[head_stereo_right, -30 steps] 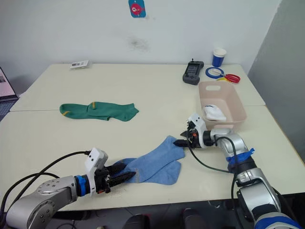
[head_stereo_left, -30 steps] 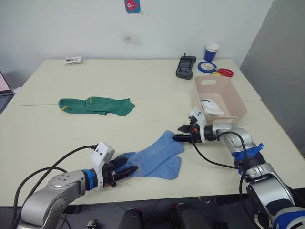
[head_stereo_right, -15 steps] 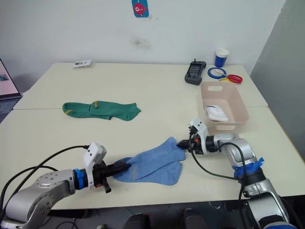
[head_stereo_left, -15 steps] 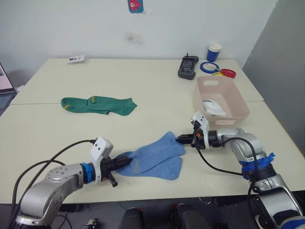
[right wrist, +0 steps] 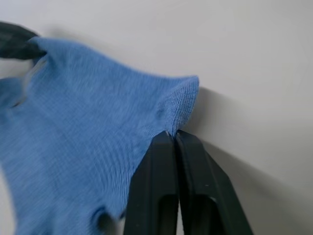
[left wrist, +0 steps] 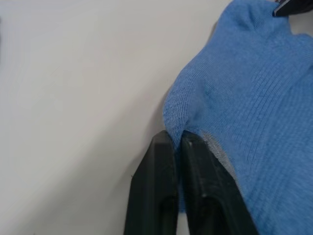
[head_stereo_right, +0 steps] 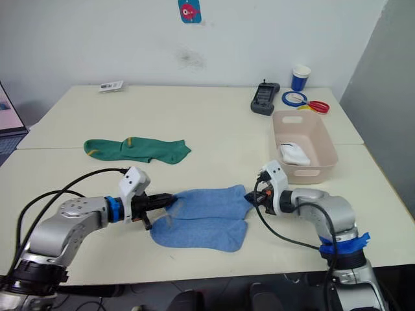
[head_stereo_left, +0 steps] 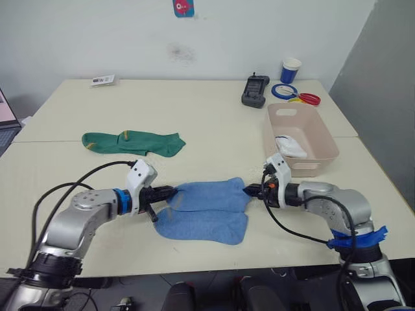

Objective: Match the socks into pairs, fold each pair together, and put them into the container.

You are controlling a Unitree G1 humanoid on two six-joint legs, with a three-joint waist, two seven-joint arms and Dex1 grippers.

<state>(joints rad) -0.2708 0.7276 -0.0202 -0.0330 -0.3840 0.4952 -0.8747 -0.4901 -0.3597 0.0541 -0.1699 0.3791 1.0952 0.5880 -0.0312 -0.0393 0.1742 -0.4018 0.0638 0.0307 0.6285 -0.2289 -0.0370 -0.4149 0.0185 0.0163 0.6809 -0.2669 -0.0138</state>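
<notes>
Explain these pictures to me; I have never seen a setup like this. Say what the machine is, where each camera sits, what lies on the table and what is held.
This is a humanoid robot with two arms. Two pictures come from cameras on its head, looking down over the table; the other two come from cameras on its wrists.

The left pincer and the right pincer are each shut on an end of the upper light blue sock, stretched between them. The other blue sock lies beside it, on the near side. The green socks lie farther back on the left. The pink container on the right holds a white sock. Behind it stand a black handset, tape rings and a blue cup.
</notes>
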